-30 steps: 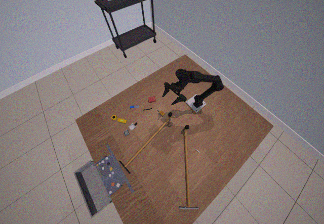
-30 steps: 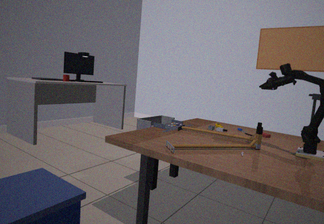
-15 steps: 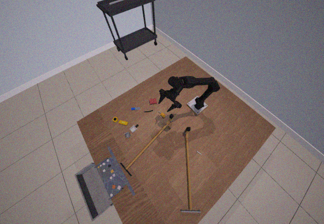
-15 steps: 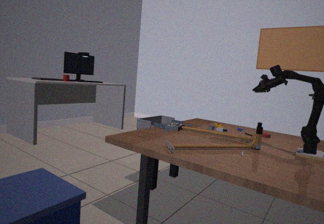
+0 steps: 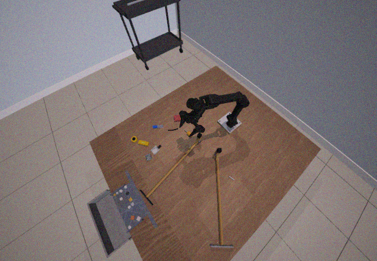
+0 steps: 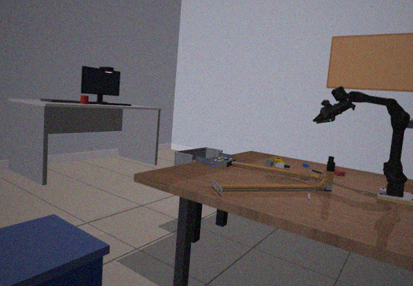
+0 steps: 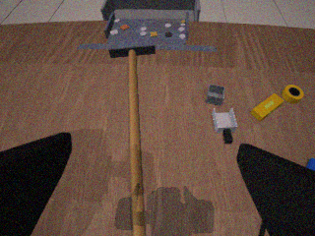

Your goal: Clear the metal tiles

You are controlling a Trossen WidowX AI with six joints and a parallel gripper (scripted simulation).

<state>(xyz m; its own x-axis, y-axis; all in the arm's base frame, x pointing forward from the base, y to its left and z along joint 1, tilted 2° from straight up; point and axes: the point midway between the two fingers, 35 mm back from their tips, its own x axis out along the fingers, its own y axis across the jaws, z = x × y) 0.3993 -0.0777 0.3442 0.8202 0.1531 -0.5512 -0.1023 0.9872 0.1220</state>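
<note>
The long scraper (image 5: 171, 169) (image 6: 277, 169) (image 7: 134, 123), wooden-handled with a black blade, lies on the table. Its blade is at the near lip of the steel plate (image 5: 138, 204) (image 7: 130, 39). Several small tiles (image 5: 130, 199) (image 7: 154, 33), white, orange and dark, are spread on the plate. The grey catch box (image 5: 117, 221) (image 6: 184, 159) (image 7: 148, 5) adjoins its far end. My gripper (image 5: 185, 131) (image 6: 313, 121) (image 7: 157, 147) is wide open and empty, high above the table. In the wrist view the handle runs between the fingers, left of centre, well below them.
A second long tool (image 5: 218, 191) (image 6: 273, 187) with a metal head lies apart. Near the plate are a grey block (image 5: 148, 157) (image 7: 215, 94), a white clip (image 5: 155, 149) (image 7: 224, 120) and a yellow piece (image 5: 143, 142) (image 7: 267, 106). A red block (image 5: 177, 118) and a bolt (image 5: 231, 177) also lie there.
</note>
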